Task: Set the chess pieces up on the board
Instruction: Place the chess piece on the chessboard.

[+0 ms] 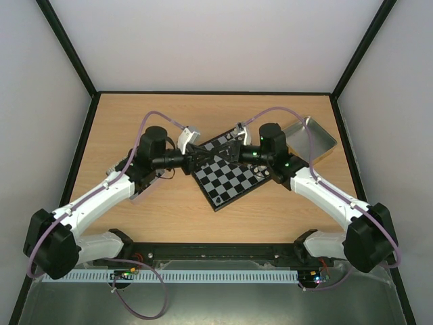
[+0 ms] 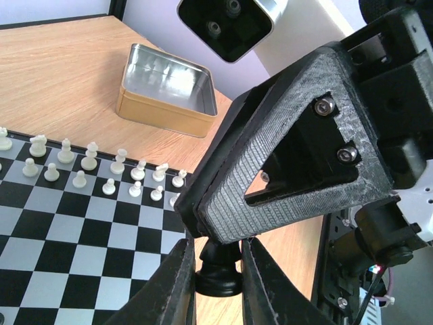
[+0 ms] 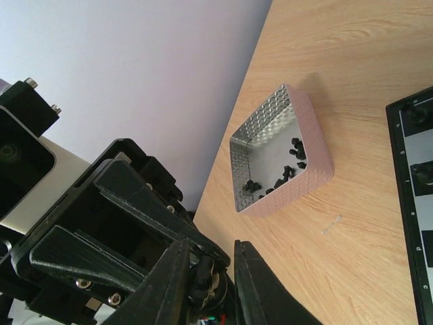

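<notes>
My left claw (image 2: 216, 261) is clamped on the foot of a black chess piece (image 2: 218, 281) and holds it upright in the air above the board (image 2: 74, 237). My right claw (image 3: 211, 261) is directly over it, its body hiding the top of the piece from my left wrist view, so I cannot say which piece it is. From the right wrist I see a small dark shape between my right fingers (image 3: 179, 284). They are nearly together around it, but I cannot tell whether they actually grip.

This looks to me like a hand-over, and the piece is tiny, so the order matters:

- My right claw should be firmly on the head before my left lets go.
- My left should open only slightly and back away level, so it doesn't tip the piece.
- My right must keep the piece upright and set its foot flat inside one square.

The white pieces (image 2: 90, 157) already stand in two tidy rows on the board, and I must not brush them. A couple of black pieces (image 3: 419, 112) stand at the board edge nearest my right wrist. More black ones (image 3: 295, 152) wait in the quilted tin (image 3: 308, 145) on the surface (image 3: 352, 68). The smooth tin (image 2: 162, 115) beyond the white rows looks empty.
</notes>
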You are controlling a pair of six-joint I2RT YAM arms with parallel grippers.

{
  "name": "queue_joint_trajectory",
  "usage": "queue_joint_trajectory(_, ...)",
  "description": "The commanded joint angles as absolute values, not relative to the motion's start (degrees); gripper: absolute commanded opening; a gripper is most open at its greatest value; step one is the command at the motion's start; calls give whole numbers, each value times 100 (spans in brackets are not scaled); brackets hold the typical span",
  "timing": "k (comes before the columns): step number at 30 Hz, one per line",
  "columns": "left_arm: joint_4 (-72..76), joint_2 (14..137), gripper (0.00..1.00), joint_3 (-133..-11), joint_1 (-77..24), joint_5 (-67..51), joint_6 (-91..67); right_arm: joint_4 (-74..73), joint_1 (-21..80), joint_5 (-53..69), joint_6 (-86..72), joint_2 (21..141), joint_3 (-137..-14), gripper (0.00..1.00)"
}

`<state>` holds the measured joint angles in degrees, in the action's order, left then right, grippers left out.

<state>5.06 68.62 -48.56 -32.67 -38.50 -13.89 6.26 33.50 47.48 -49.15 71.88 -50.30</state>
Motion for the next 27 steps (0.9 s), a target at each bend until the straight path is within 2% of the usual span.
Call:
queue_joint_trajectory(1, 657, 6673, 13, -4813, -3320, -3630, -1158, 650, 3357, 5002, -5114, 7187, -5081, 15)
queue_joint_trajectory(4, 684, 6654, 14, -4807, -3324, -3571, -1200, 714, 3357, 5028, -5171, 7152, -5057, 8)
queue_joint_trajectory(7, 650, 6646, 22, -4844, -3327, -3485, -1274, 753, 3357, 4916, -5124, 7095, -5071, 2)
queue_joint_trajectory(12, 336, 6639, 62, -4938, -3329, -2592, -1489, 628, 3356, 4199, -4668, 6922, -5091, 2)
queue_joint_trajectory(14, 226, 6572, 72, -4936, -3322, -1976, -1624, 337, 3357, 3727, -4321, 6869, -5184, 2)
queue_joint_trajectory(22, -382, 5593, 96, -5068, -3291, 885, -1926, -350, 3357, 1850, -3191, 6841, -5297, 2)
queue_joint_trajectory(27, -529, 4601, 100, -4964, -3282, 1742, -1483, -343, 3466, 1089, -2744, 6966, -5274, 2)
